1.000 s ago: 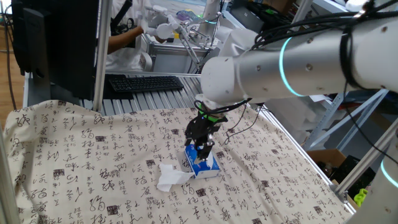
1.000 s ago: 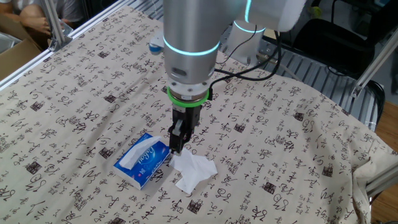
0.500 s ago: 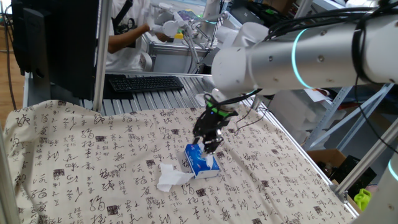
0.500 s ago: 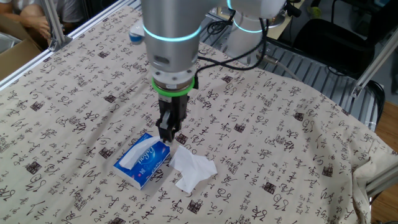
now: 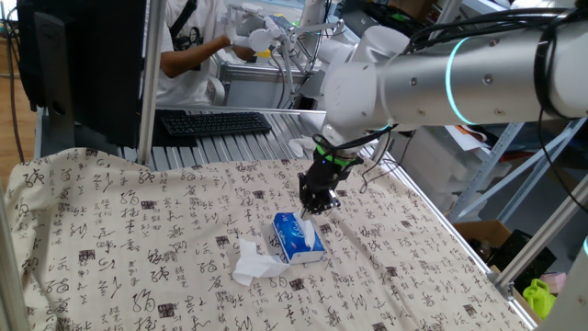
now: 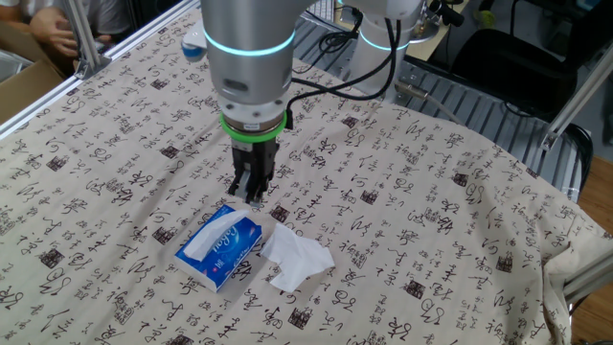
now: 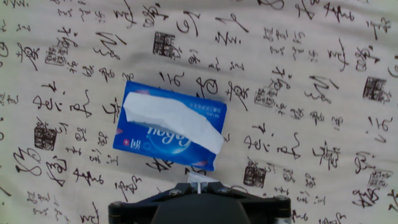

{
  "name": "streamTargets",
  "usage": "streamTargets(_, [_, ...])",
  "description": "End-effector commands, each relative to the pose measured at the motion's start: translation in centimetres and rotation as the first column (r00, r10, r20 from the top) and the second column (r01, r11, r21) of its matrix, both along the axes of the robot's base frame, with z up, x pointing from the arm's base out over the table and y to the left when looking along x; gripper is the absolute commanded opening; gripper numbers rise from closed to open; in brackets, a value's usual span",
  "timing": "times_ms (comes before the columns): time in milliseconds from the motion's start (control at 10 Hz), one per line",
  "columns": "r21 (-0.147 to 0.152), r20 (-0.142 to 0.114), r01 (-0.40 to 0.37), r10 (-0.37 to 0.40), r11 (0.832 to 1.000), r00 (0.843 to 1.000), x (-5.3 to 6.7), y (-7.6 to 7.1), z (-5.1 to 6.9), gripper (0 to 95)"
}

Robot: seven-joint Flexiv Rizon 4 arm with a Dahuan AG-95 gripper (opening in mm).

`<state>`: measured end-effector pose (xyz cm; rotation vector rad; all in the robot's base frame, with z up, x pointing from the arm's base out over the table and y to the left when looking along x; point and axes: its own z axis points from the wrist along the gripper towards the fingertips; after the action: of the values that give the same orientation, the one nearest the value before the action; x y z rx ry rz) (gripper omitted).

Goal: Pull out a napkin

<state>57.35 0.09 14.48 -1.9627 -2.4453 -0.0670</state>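
The napkin (image 5: 254,262) is a crumpled white sheet lying loose on the printed cloth, touching the blue-and-white tissue pack (image 5: 297,237). In the other fixed view the napkin (image 6: 299,261) lies right of the pack (image 6: 220,245). My gripper (image 5: 317,207) hangs a little above the cloth just beyond the pack's far end, jaws together; it shows the same in the other fixed view (image 6: 251,197). In the hand view the pack (image 7: 169,127) lies ahead with a white sheet in its slot; the gripper (image 7: 196,182) is at the bottom edge and the loose napkin is out of view.
A black keyboard (image 5: 216,121) and white wads (image 5: 299,145) lie behind the cloth. A person (image 5: 188,51) works at the back. An aluminium post (image 5: 147,83) stands at the back left. The cloth's right edge (image 5: 441,230) drops off near the frame.
My gripper has moved toward the far side of the table. The napkin stays on the cloth beside the pack.
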Motion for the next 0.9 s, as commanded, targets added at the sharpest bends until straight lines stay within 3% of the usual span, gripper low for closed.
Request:
streamTargets(100, [-0.005,0.005,-0.022,0.022,1.0,1.0,-0.3,-1.0,0.3,0.0])
streamTargets(300, [-0.006,0.017,-0.017,0.017,1.0,1.0,-0.2,-2.0,0.4,0.0])
streamTargets(500, [-0.032,0.021,-0.007,0.008,0.999,1.0,0.0,-2.4,0.3,0.0])
streamTargets(900, [-0.009,0.03,-0.011,0.011,1.0,0.999,-0.2,-2.7,0.4,0.0])
